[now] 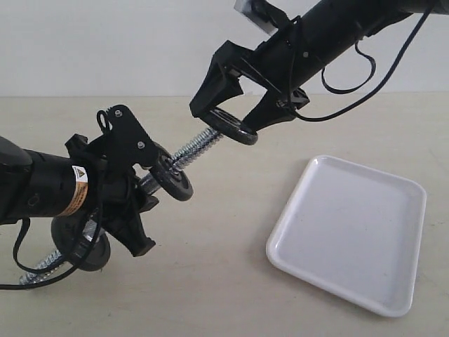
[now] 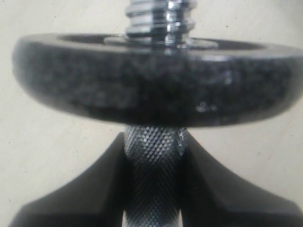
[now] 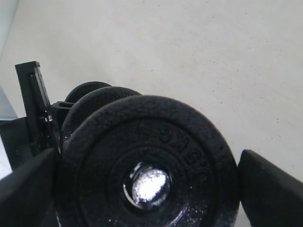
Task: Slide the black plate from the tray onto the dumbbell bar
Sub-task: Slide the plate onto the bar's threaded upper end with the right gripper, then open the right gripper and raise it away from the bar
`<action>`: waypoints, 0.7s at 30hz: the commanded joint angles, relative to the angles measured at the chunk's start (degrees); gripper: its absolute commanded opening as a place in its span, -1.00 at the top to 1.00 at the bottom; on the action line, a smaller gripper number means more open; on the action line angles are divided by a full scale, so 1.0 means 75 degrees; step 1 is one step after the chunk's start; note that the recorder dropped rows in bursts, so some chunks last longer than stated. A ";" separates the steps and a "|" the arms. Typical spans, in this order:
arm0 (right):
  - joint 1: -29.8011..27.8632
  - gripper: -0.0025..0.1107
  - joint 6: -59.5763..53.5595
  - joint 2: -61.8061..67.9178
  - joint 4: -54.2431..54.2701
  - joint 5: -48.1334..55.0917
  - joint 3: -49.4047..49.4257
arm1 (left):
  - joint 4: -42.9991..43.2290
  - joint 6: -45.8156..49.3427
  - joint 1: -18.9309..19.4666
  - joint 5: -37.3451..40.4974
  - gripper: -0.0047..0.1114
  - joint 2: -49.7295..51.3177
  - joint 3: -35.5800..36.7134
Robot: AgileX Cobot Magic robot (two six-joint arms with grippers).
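The right claw [image 1: 232, 119] grips the black plate [image 1: 243, 134] at the dumbbell bar [image 1: 197, 147] tip, 1 o'clock end; the left claw [image 1: 144, 200] clamps the bar.

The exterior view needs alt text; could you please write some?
The right gripper holds a black plate at the threaded tip of a chrome bar, which the left gripper grips. A white tray lies on the table.

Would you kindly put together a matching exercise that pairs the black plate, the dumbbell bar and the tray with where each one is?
Things:
1. black plate
2. dumbbell bar
3. tray

Places:
a. resting on the table
b. gripped at its knurled middle by the left hand
c. held in the right hand at the bar's threaded end

Pairs: 1-c; 2-b; 3-a
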 commanded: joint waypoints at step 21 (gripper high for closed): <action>0.0205 0.96 -0.0296 -0.0193 0.2343 0.0473 -0.0091 | 0.0044 -0.0237 -0.0005 0.0438 0.84 -0.0623 -0.0630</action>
